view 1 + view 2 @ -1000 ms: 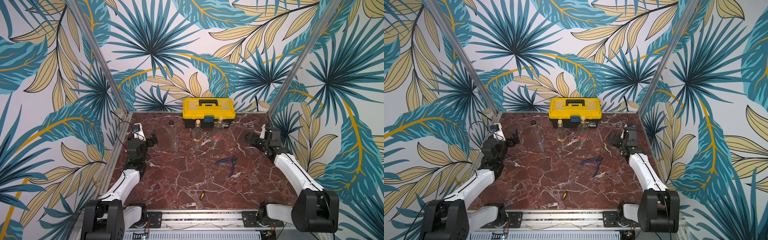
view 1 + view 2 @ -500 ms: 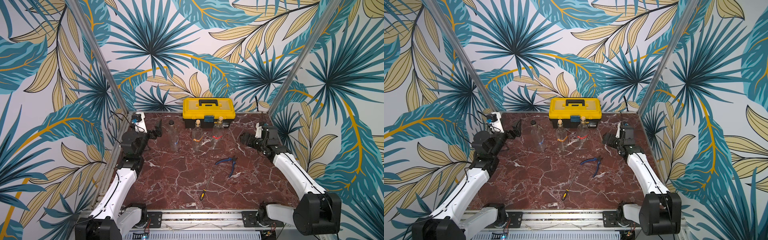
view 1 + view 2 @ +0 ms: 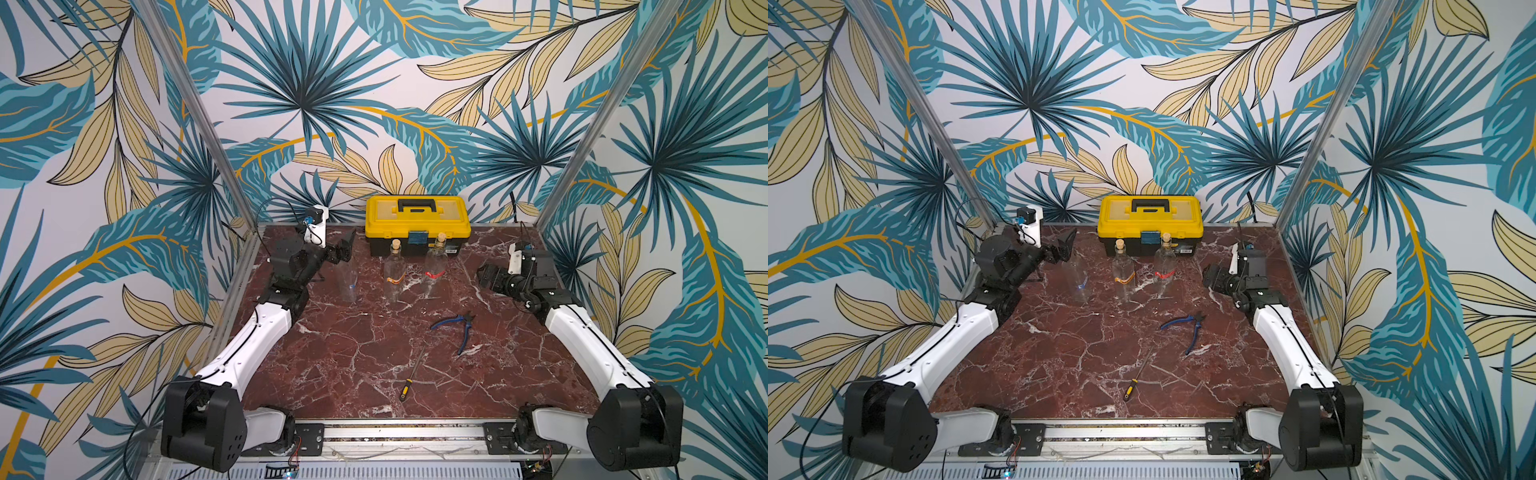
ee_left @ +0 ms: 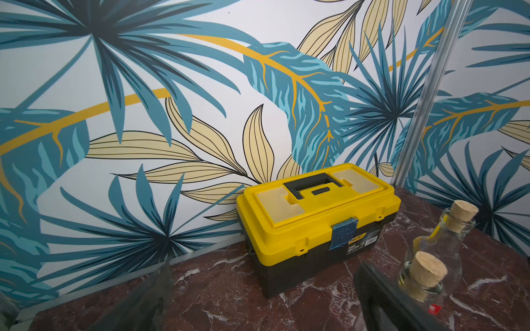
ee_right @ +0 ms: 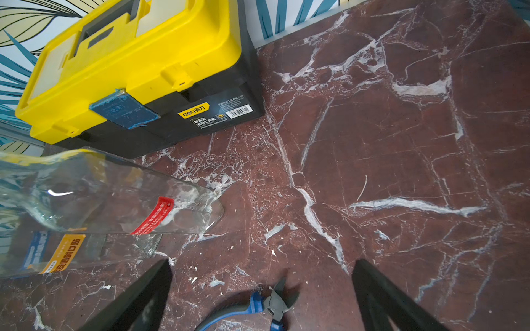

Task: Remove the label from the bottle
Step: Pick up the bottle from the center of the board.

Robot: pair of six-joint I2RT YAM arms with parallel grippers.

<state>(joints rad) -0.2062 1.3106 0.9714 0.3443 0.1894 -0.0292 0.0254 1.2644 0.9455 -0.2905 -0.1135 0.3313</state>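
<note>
We judge nothing done yet: three bottles (image 3: 394,270) stand just in front of the toolbox (image 3: 417,218), labels (image 5: 153,215) on. Our left fingers (image 4: 378,289) and right fingers (image 5: 381,295) gape empty either side of it; gripping and peeling remain.

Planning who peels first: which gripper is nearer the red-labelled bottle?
Right. The right gripper is beside the red-labelled bottle, not touching; the left gripper is at the row's far end, by the blue-labelled bottle.
</note>
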